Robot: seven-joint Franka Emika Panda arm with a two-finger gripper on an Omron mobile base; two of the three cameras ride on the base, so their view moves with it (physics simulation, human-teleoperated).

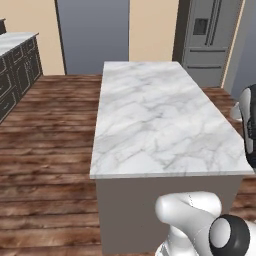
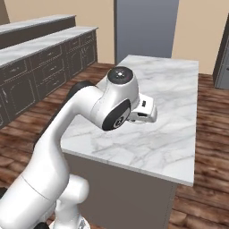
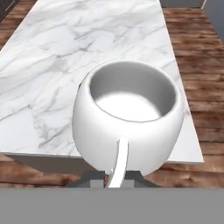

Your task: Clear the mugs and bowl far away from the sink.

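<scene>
White mug (image 3: 127, 122), pincer (image 3: 113, 180) clamped, marble island (image 3: 52, 57)

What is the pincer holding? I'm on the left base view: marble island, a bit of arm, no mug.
Observer: The pincer is shut on the white mug, pinching its handle.
Operator: Anything inside?
Observer: No. The hand view looks straight into it and it is empty.
Operator: Where's the hand?
Observer: In the right base view the arm is bent over the marble island, with the hand above its top.
</scene>
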